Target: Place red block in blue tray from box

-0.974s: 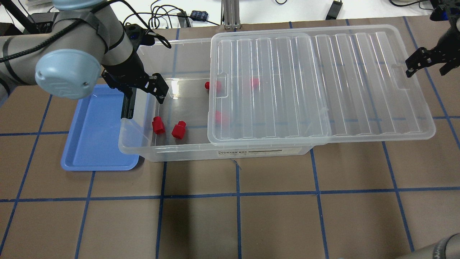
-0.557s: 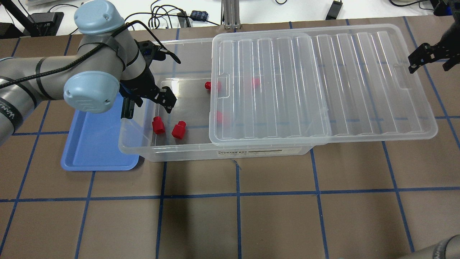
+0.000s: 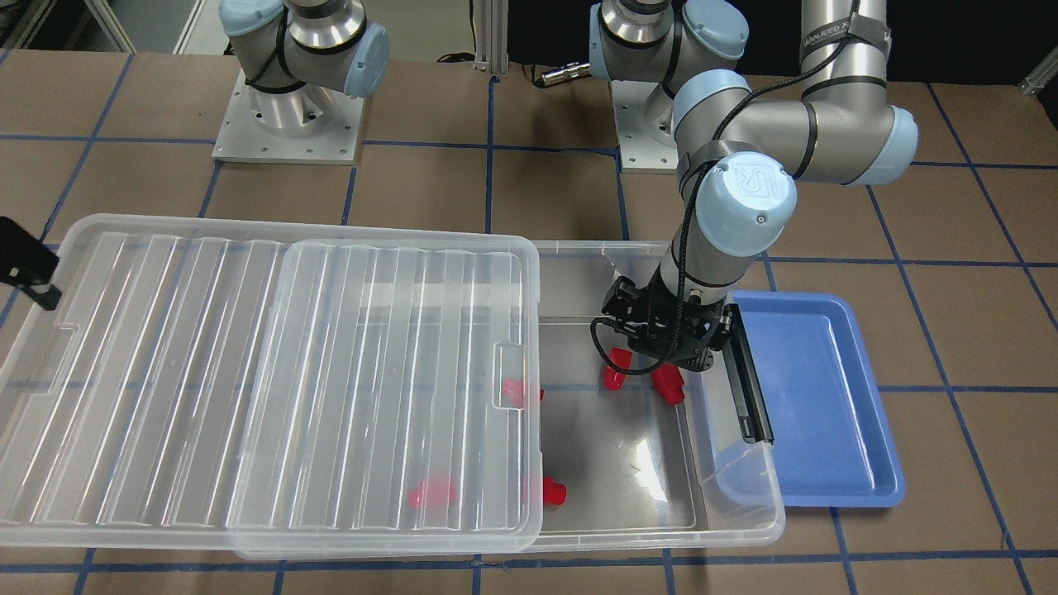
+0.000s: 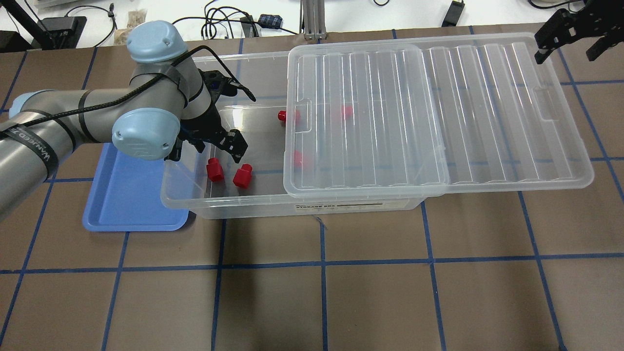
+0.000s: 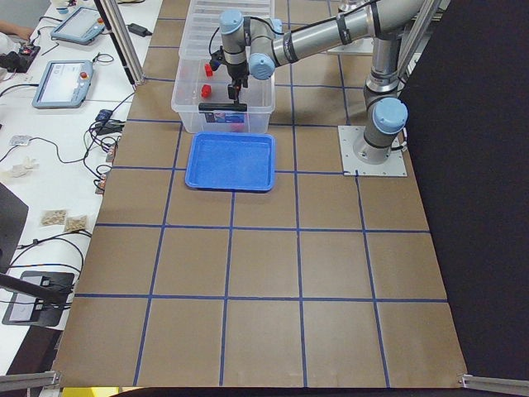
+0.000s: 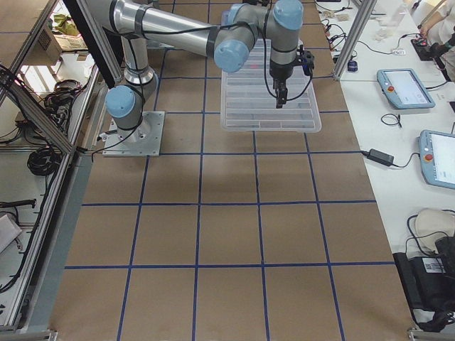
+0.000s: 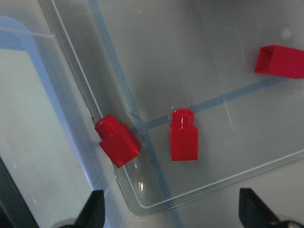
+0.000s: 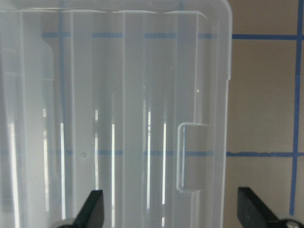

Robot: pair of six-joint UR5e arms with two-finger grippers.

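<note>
The clear box [image 4: 243,209] lies mid-table, its ribbed lid [image 4: 438,112] slid to the right so the left end is uncovered. Two red blocks [image 4: 214,169] [image 4: 242,175] lie in that uncovered end. In the left wrist view they are side by side [image 7: 118,142] [image 7: 183,135]. A third block [image 4: 282,115] pokes out from the lid's edge, and two more show dimly under the lid. My left gripper [image 4: 217,146] is open and empty just above the two blocks [image 7: 173,213]. The blue tray [image 4: 131,204] lies empty beside the box's left end. My right gripper [image 4: 571,44] is open and empty above the lid's far right end.
A black bar latch [image 3: 748,384] stands on the box's end wall, between my left gripper [image 3: 661,359] and the blue tray [image 3: 818,397]. Cables and small devices lie beyond the table's far edge. The table is brown with blue grid lines.
My left arm has come down over the box's uncovered end, above the two red blocks. My right gripper has moved away toward the table's far right corner.
</note>
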